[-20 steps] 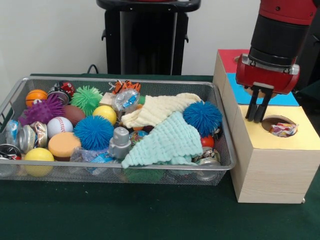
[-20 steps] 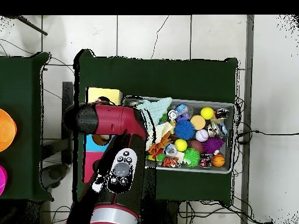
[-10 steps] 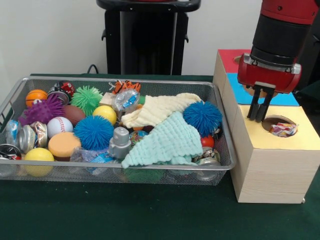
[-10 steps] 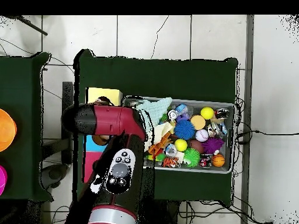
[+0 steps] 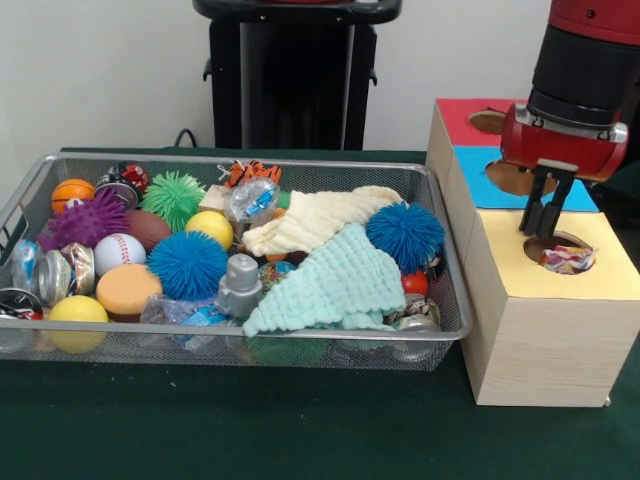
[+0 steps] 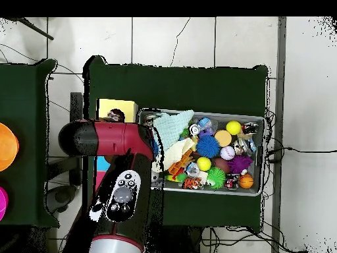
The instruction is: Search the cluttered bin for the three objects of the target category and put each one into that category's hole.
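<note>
The gripper point(image 5: 546, 216) hangs over the wooden box point(image 5: 540, 330), above the near edge of the blue panel point(image 5: 480, 185) and just behind the hole point(image 5: 560, 250) in the yellow panel point(image 5: 540, 275). Its dark fingers point(image 5: 556, 210) point down, close together with only a thin gap, and nothing is between them. A crumpled, multicoloured wrapper point(image 5: 567, 260) sits in the yellow panel's hole, just below and in front of the fingertips. Behind the blue panel is a red panel point(image 5: 460, 115) with its own hole.

Left of the box, touching or nearly touching it, stands the wire bin point(image 5: 60, 345) on the green surface point(image 5: 300, 430). A mint knitted cloth point(image 5: 335, 285) and a cream cloth point(image 5: 315, 220) lie over its right half, with a blue spiky ball point(image 5: 405, 237) beside them. Further left are a second blue spiky ball point(image 5: 187, 265), a grey plastic figure point(image 5: 240, 285), a baseball point(image 5: 119, 253), a yellow ball point(image 5: 78, 318), a purple spiky ball point(image 5: 85, 222), a green spiky ball point(image 5: 174, 198) and a small basketball point(image 5: 72, 193). No writing can be read on anything.

From overhead, the red arm point(image 6: 112, 141) covers most of the box.
</note>
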{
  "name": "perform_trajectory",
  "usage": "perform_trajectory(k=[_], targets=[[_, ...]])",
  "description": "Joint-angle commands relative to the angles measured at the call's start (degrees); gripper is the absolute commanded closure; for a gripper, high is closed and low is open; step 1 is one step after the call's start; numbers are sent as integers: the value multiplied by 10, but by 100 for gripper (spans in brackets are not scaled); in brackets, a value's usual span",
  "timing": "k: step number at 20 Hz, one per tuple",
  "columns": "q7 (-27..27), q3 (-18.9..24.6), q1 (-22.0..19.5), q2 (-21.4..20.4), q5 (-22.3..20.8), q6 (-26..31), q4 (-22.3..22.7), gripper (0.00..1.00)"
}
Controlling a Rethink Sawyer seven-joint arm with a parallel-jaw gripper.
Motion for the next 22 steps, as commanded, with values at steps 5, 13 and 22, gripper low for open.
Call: perform_trajectory(k=[5, 13, 22], targets=[[102, 55, -12, 16, 14, -13, 90, 100], [97, 55, -21, 16, 12, -19, 97, 100], [107, 60, -24, 39, 25, -37, 76, 100]])
